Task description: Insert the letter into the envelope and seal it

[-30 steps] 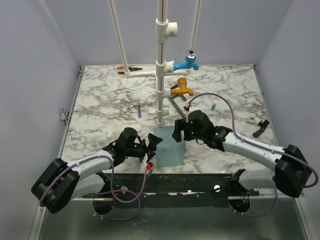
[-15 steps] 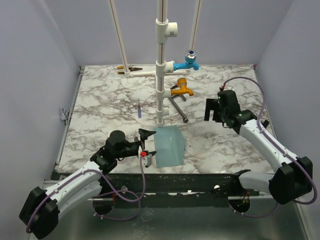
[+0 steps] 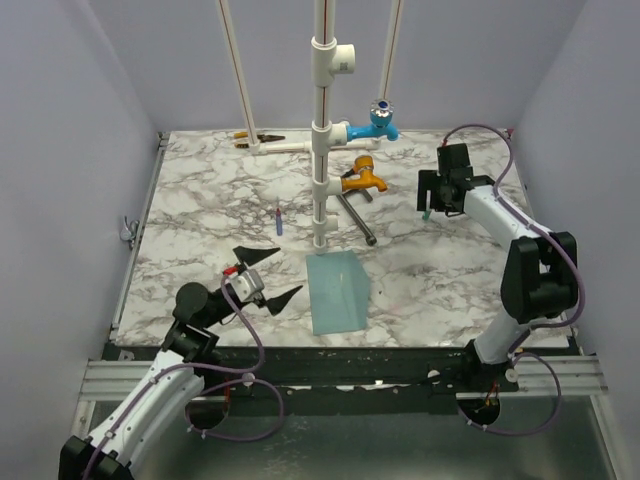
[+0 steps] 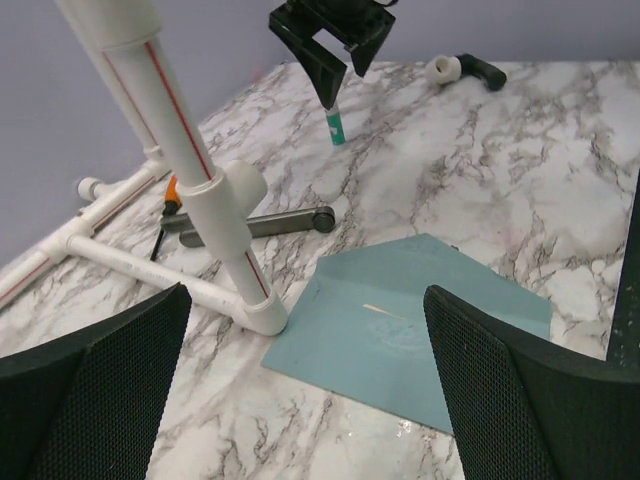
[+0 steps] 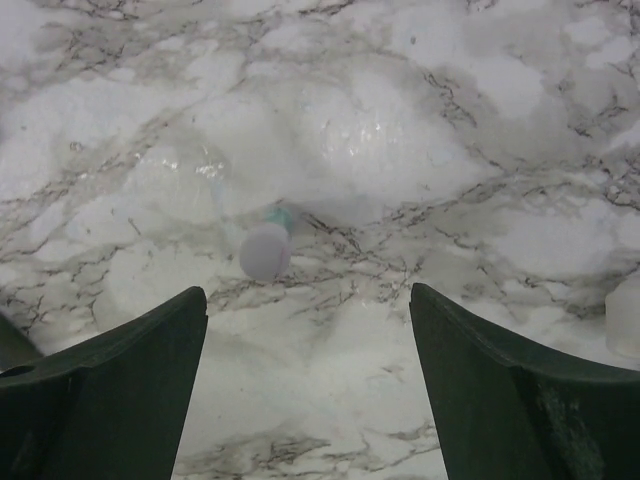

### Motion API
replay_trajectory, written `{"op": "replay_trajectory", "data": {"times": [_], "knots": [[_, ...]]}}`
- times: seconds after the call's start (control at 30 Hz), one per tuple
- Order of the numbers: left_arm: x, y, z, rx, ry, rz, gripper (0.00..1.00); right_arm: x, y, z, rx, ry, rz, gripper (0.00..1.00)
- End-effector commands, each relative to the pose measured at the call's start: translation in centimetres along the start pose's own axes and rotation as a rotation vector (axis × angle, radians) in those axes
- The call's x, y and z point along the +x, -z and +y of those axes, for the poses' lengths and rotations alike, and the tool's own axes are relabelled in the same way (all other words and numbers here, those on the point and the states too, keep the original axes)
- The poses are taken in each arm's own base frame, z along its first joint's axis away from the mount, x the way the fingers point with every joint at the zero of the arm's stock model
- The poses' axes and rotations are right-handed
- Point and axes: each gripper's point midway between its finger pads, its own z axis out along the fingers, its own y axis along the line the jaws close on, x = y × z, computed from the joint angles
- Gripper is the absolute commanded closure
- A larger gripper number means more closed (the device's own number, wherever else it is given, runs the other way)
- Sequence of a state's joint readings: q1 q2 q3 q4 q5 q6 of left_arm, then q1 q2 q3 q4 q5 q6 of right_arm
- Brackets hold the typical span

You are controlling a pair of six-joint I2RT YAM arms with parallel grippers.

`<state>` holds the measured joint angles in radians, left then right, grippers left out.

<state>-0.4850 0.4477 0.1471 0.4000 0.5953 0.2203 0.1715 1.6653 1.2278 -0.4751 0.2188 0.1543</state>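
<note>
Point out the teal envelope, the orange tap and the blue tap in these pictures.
envelope point(image 3: 337, 292): top external view, middle of its flat face.
orange tap point(image 3: 359, 180): top external view, on its body.
blue tap point(image 3: 381, 126): top external view, on its body.

White pipe stand point(image 3: 321, 150) with blue tap point(image 3: 381, 120) and orange tap point(image 3: 360, 179) on marble table point(image 3: 200, 200).

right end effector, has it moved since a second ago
Yes. The right end effector left the envelope's far edge and swung toward the back and to the right. It is now well right of the white pipe stand.
</note>
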Motion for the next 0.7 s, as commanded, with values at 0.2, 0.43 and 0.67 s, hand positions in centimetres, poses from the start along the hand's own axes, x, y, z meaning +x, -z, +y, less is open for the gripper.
{"op": "replay_trajectory", "data": {"times": [0.2,0.43,0.67], "knots": [[-3.2,2.6,6.4,-0.343,0.228,-0.143,0.02,-1.2,-4.3,0.9,-0.021,0.05,0.038,0.2],[-3.2,4.6,8.9,-0.496,0.42,-0.175,0.05,-0.8,-5.4,1.4,-0.043,0.056,0.049,0.29],[-1.3,6.5,10.8,-0.63,0.463,-0.159,0.06,-0.1,-5.8,1.5,-0.047,0.066,0.068,0.42]]}}
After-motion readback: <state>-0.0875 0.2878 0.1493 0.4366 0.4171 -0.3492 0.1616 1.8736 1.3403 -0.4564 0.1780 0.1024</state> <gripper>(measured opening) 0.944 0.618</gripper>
